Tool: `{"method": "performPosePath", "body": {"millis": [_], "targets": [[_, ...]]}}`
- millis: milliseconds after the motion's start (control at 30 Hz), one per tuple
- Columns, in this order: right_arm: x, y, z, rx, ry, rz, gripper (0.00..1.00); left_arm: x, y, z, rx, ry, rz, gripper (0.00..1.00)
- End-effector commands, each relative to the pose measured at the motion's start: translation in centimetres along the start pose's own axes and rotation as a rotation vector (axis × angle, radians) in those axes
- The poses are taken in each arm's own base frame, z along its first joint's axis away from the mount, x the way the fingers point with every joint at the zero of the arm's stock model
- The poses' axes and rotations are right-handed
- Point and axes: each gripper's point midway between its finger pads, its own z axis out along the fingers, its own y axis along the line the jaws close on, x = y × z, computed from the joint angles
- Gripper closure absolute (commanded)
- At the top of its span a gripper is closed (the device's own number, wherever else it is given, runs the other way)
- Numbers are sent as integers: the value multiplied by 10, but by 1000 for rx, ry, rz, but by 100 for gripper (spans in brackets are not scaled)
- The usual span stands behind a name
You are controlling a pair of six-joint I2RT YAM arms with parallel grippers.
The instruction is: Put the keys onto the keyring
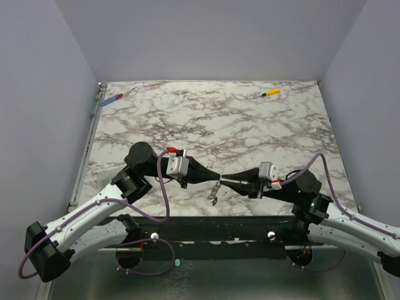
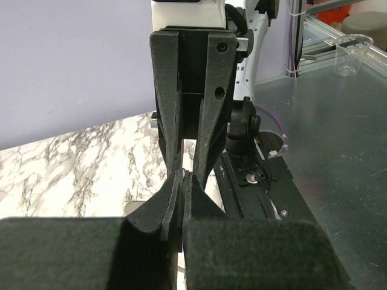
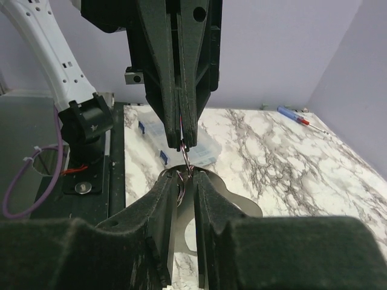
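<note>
- Hanging in the air between the two gripper tips, the keyring (image 3: 184,158) shows as a thin dark loop in the middle of the right wrist view.
- The keys (image 1: 214,191) dangle just below the meeting point, lower centre of the top view, as a pale cluster near the table's front edge.
- Left gripper (image 3: 184,142): fingers pressed together, pinching the top of the ring's wire.
- Right gripper (image 3: 184,178): fingers drawn nearly together, and the ring's wire runs into the narrow slot between them. It is not yet a pinch on the ring.
- Step in hand, as I judge it: threading, with the ring held by the left gripper only. I cannot tell how far any key sits on the coil.
- Next move likely calls for the right gripper to close on the ring and the left to let go.
- Marble table (image 1: 250,125) otherwise holds a blue-and-red tool (image 1: 115,98) at upper left and a yellow-handled tool (image 1: 270,93) at upper right, both well apart from the work.
</note>
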Motion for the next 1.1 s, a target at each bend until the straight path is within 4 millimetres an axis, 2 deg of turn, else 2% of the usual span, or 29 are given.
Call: {"method": "performPosePath", "body": {"millis": [0, 233, 533, 1067], "targets": [[-28, -5, -1, 11, -70, -23, 75, -10, -6, -2, 19, -34, 36, 100], [-26, -8, -5, 32, -44, -29, 73, -12, -5, -2, 12, -38, 42, 100], [-21, -9, 2, 24, -36, -25, 74, -15, -4, -1, 10, -54, 40, 100], [-29, -10, 5, 18, -46, -34, 75, -14, -4, -1, 9, -64, 40, 100]]}}
